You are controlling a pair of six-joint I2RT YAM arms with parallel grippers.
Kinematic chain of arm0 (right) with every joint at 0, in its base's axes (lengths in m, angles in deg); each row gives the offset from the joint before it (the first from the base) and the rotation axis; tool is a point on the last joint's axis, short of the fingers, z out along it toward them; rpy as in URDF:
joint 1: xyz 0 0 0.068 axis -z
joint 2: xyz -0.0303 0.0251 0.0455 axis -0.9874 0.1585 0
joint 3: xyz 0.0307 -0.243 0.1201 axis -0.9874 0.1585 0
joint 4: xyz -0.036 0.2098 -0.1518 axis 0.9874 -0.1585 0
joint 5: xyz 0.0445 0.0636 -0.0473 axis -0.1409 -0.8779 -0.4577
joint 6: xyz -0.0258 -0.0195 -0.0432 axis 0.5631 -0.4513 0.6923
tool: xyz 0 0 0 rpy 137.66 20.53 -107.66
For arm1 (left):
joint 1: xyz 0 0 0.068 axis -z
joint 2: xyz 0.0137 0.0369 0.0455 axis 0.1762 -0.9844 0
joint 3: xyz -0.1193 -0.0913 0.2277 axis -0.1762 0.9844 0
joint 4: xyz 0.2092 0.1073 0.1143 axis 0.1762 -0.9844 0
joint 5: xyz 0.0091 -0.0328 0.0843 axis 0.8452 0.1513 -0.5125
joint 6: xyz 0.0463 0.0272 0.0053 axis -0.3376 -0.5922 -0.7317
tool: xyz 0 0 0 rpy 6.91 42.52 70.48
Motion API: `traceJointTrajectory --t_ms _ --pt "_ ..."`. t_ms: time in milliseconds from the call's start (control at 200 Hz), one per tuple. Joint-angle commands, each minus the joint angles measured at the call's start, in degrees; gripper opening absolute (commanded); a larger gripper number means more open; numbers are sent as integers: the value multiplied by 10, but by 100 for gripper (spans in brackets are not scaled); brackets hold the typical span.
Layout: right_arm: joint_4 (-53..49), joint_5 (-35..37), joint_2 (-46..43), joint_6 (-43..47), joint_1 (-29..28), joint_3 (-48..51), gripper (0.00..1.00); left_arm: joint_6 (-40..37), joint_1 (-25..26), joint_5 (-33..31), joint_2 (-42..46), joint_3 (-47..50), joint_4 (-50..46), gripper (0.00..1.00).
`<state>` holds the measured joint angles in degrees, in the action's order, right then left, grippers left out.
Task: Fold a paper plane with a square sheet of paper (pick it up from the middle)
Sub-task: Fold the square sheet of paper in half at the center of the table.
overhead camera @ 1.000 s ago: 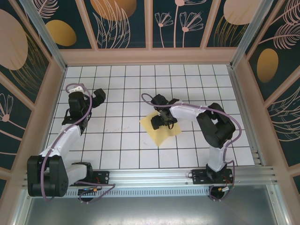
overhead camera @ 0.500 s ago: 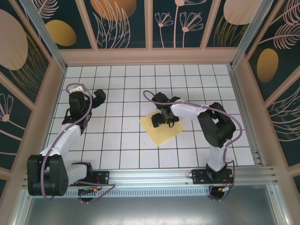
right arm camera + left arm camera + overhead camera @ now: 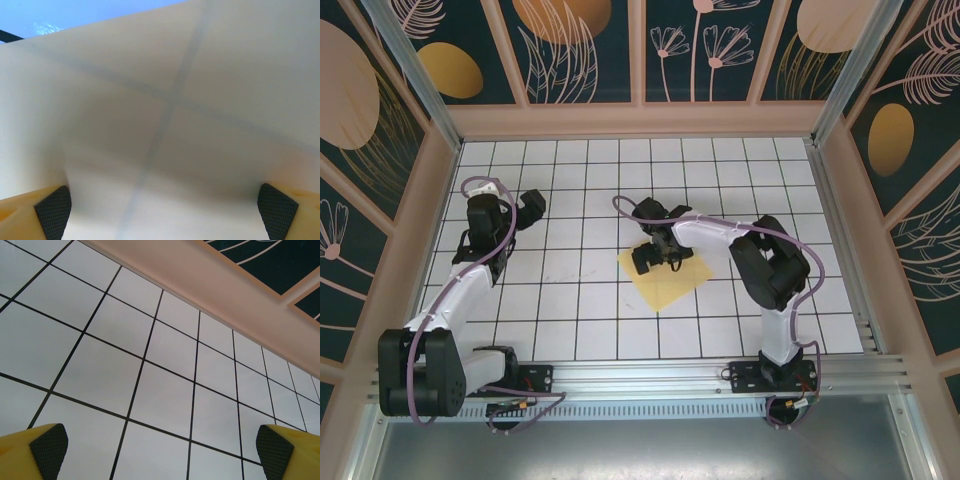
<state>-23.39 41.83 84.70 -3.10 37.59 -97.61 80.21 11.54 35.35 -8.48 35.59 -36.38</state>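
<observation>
As the right gripper (image 3: 653, 256), jaws wide, slid a little left over the paper, bare tiles (image 3: 580, 270) reach the gaping left gripper (image 3: 528, 206).

A white tabletop (image 3: 570, 300), ruled into square tiles by black lines, sits inside a peach-coloured frame (image 3: 640, 120). Dark teal wall panels (image 3: 700, 50) painted with pale leaves, flowers and orange ovals rise on three sides. An aluminium rail (image 3: 650, 372) runs along the near edge.
</observation>
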Motion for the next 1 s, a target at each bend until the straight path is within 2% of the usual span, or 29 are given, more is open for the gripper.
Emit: traceJointTrajectory --t_ms 0,125,360,435,500,580,751,886,996 --pt "-19 -17 23 19 3 13 97 -13 -3 -10 -4 -16 -6 99" --pt "-9 -33 38 22 11 39 91 -13 -3 -9 -6 -17 -8 99" --pt "-3 -7 40 10 17 47 77 -13 -3 -9 -9 -18 -9 98" --pt "2 -8 27 3 16 38 69 -13 -3 -8 -10 -20 -10 98" --pt "11 -19 13 -6 16 30 57 -12 -3 -4 -12 -19 -10 99" --pt "39 -82 -17 -27 17 19 43 -11 -3 5 -15 -22 -13 99" --pt "142 -213 -71 -103 23 20 27 -6 -3 29 -29 -36 -37 99" --pt "234 -277 -88 -167 37 39 22 9 -3 57 -32 -36 -43 97" --pt "296 -309 -90 -208 54 59 21 30 -3 109 -33 -23 -23 94"
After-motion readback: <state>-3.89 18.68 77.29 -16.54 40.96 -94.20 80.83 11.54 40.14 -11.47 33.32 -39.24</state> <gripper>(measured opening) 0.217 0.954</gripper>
